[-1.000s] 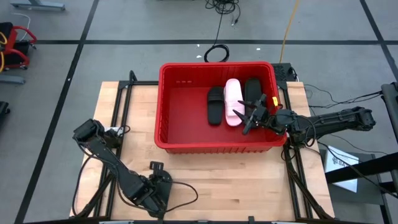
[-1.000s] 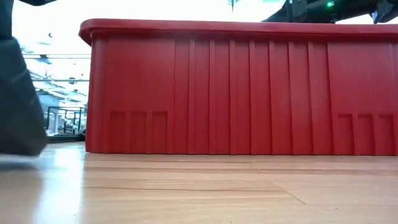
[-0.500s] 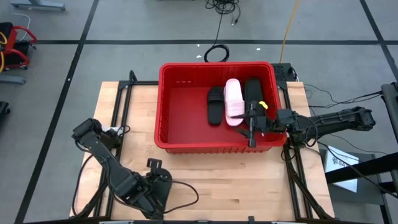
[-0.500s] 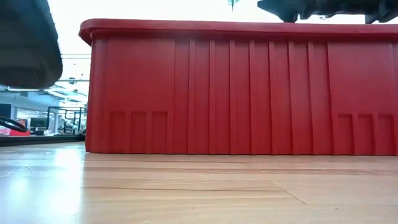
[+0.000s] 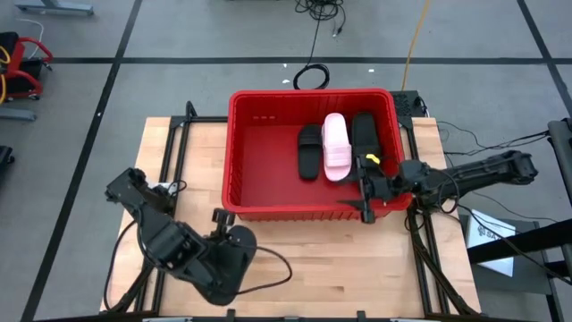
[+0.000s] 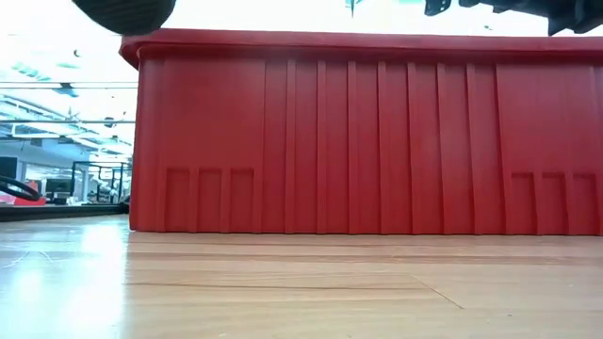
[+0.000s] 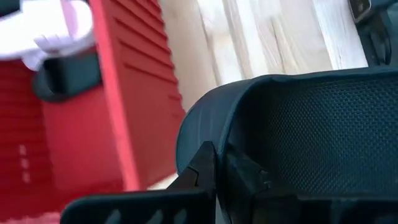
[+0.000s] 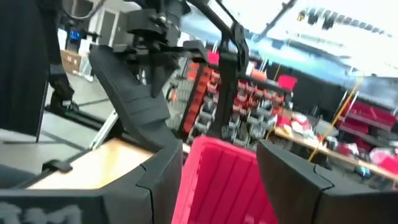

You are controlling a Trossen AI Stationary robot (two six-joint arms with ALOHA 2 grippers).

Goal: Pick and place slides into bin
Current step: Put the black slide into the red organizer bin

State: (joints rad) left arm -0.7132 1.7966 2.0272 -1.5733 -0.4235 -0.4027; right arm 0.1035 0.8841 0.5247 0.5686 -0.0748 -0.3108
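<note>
Slides: three in the bin (image 5: 268, 148) — two black (image 5: 309, 150), one pink (image 5: 336, 145); a fourth black slide (image 5: 234, 259), partly hidden, clamped by the left end effector (image 5: 217, 234); right end effector (image 5: 366, 183) open, empty.

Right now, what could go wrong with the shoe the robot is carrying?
The left gripper pinches the black slide only at its edge, so it might slip out and drop onto the table. The slide is near the bin wall, so it could bump the rim on the way in. The right gripper hangs open over the bin, so the arms might collide.
</note>
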